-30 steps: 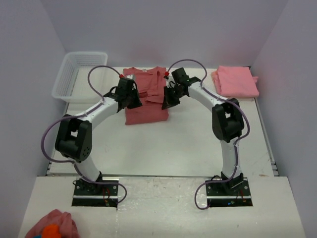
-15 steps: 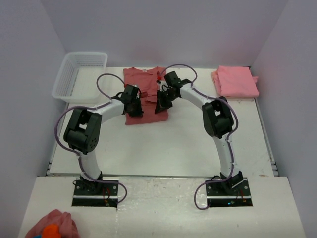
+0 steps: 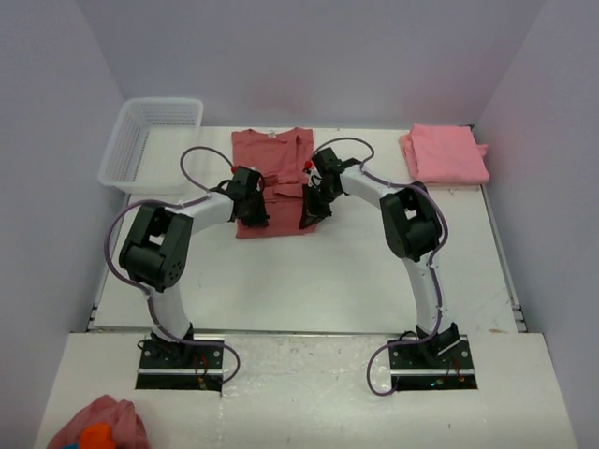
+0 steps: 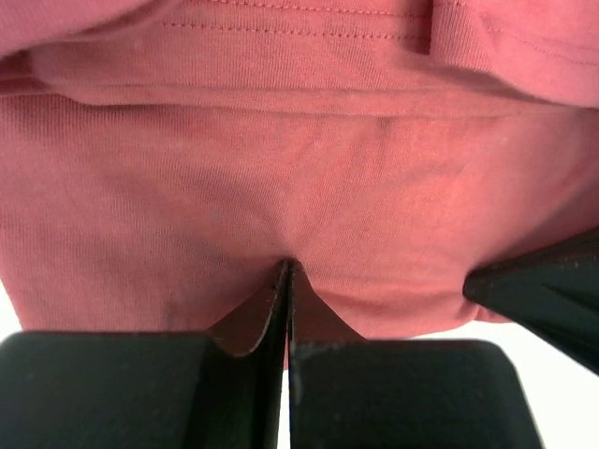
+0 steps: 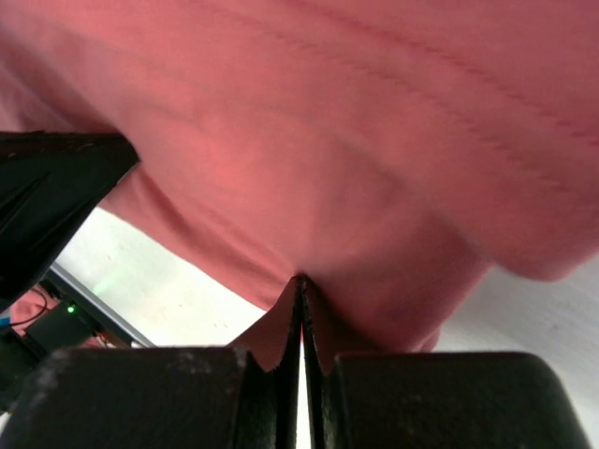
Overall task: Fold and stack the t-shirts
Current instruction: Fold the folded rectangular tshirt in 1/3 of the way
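Dusty-red cotton, one t-shirt (image 3: 276, 178), lay spread toward the far edge of the desk (image 3: 309, 281), at its middle. The left end effector (image 4: 287, 271) was closed, its tips pinching a pucker of that shirt's near hem. The right end effector (image 5: 300, 281) was likewise closed on the same hem, further to the right. A second t-shirt (image 3: 445, 154), salmon pink and folded, lay at the far right corner. The white basket (image 3: 112, 150) stood at the far left corner, its mesh floor in plain view. Compared with one second earlier, both end effectors had drawn closer to the near edge. The red shirt's far part, bunched then, lay flatter, collar toward the far edge.
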Motion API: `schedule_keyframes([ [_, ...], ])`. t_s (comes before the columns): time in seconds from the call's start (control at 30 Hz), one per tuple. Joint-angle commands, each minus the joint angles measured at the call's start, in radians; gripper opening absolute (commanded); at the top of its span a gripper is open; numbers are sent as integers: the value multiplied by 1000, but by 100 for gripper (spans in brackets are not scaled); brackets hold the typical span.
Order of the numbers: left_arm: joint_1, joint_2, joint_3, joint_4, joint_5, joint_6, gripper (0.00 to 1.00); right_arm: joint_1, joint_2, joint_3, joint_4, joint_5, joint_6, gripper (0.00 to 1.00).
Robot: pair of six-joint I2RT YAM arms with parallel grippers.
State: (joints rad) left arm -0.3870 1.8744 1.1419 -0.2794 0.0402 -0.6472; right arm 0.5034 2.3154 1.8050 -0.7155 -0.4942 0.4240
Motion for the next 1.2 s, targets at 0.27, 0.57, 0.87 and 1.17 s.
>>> schedule_keyframes([
  [0.27,-82,-230,-281,-86,23,-86,0,32,-246,-475,157,49,99,0],
  [0.57,-240,-412,-421,-122,-14,-190,0,153,-517,-889,350,89,211,0],
  [0.87,-300,-515,-482,-188,-63,-238,0,404,-802,-986,271,279,289,0],
  [1.17,-325,-540,-492,-211,-80,-249,0,409,-935,-780,87,384,211,0],
])
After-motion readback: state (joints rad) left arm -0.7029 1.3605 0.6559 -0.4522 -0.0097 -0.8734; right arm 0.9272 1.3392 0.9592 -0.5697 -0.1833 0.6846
